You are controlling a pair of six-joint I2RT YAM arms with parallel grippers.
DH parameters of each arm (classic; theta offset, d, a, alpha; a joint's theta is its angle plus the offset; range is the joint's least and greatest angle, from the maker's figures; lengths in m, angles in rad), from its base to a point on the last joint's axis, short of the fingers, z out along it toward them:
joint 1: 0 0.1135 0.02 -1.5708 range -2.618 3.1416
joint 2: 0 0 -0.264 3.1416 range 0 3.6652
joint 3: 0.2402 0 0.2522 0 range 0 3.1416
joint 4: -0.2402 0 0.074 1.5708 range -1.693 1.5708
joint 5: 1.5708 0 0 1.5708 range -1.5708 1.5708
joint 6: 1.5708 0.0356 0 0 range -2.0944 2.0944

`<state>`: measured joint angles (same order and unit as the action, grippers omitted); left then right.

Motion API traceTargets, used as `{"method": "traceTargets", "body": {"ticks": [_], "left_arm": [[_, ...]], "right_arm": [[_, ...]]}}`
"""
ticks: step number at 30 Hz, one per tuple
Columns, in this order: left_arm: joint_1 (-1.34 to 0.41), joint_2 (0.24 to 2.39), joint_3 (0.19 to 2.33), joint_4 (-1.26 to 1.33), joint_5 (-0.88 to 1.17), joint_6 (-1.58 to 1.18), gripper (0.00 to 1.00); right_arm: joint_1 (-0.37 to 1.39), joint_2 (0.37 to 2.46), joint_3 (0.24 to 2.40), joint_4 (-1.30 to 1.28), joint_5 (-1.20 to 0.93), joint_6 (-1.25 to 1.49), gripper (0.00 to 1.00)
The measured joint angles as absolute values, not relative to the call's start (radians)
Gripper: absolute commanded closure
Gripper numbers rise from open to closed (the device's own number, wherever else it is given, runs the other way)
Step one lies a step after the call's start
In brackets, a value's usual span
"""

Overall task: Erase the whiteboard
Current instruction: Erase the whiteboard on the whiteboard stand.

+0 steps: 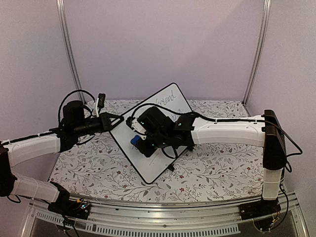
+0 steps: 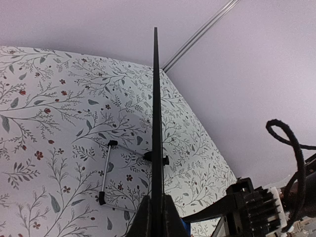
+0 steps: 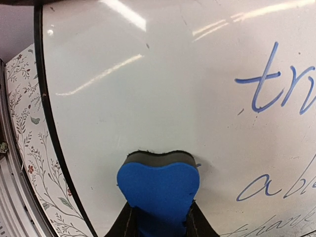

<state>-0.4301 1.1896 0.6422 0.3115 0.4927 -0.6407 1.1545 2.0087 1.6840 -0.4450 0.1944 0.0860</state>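
- My right gripper (image 3: 159,219) clenches the blue eraser (image 3: 158,182), whose dark pad touches the whiteboard (image 3: 148,98).
- Left of the eraser is bare white surface, then the black frame (image 3: 47,123), then the flowered table (image 3: 27,163).
- My left gripper (image 2: 156,219) is clamped on the whiteboard's left edge.
- The whiteboard sits mid-table, turned cornerwise, glossy, with blue handwriting (image 3: 276,84) across its right part.

Overhead, 2 close wrists share whiteboard (image 1: 149,168).

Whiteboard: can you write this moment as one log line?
left gripper: shut on whiteboard edge | right gripper: shut on blue eraser, pressed to it | blue writing: not yet erased
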Motion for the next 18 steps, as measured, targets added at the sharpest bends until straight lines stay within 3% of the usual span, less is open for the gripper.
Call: {"method": "traceTargets", "body": {"ticks": [8,18], "left_arm": [[-0.43,1.19,0.642,0.313,0.494,-0.641,1.0],[-0.43,1.19,0.642,0.317,0.5,-0.646,1.0]], "right_arm": [[1.139,1.999,1.683,-0.458,0.155,0.089,1.0],[1.05,2.059,1.87,-0.462,0.147,0.089,1.0]]}}
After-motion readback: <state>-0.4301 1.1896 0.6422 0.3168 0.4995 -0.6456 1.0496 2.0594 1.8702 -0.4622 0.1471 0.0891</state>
